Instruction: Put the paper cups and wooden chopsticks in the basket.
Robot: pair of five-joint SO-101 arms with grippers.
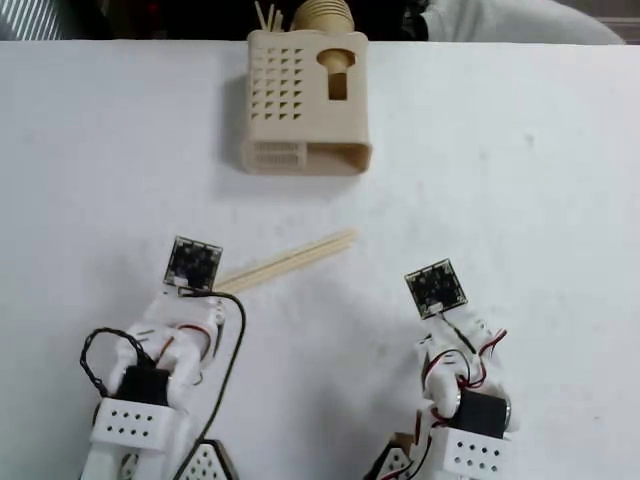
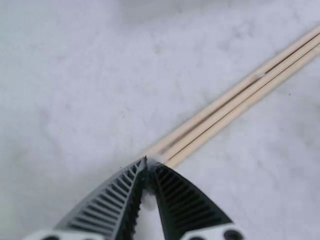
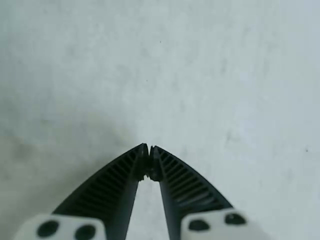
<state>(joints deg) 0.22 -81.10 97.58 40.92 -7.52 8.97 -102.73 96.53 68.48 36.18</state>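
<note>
Wooden chopsticks [image 2: 235, 97] lie flat on the table [image 1: 520, 180], side by side. Their near ends sit right at the tips of the left claw [image 2: 146, 162], and their length runs away from it at a slant. The left claw is clenched, its two ribbed jaws meeting at the tips just where the sticks begin. We cannot tell whether it nips a stick end or only rests against it, since no stick shows between the jaws. The right claw [image 3: 149, 148] is clenched too, with nothing in it, and it hangs over bare table well apart from the sticks.

The basket [image 1: 300, 140] stands well beyond the left claw, past the far ends of the sticks. What look like the paper cups [image 1: 322, 14] already stand in it, with a few thin sticks [image 1: 268, 16] upright beside them. We judge the cups done and this bundle the last thing left, so the step in hand is picking up the chopsticks.

The next move calls for the left claw to release and come forward over the bundle. It should clench again farther along the sticks, nearer their middle, so that they lift together without drooping or fanning out. Then it needs to carry them to the basket's open top and tip them in end first. Thin round sticks on a smooth table may roll or slip away singly, so we would grasp them squarely across.
</note>
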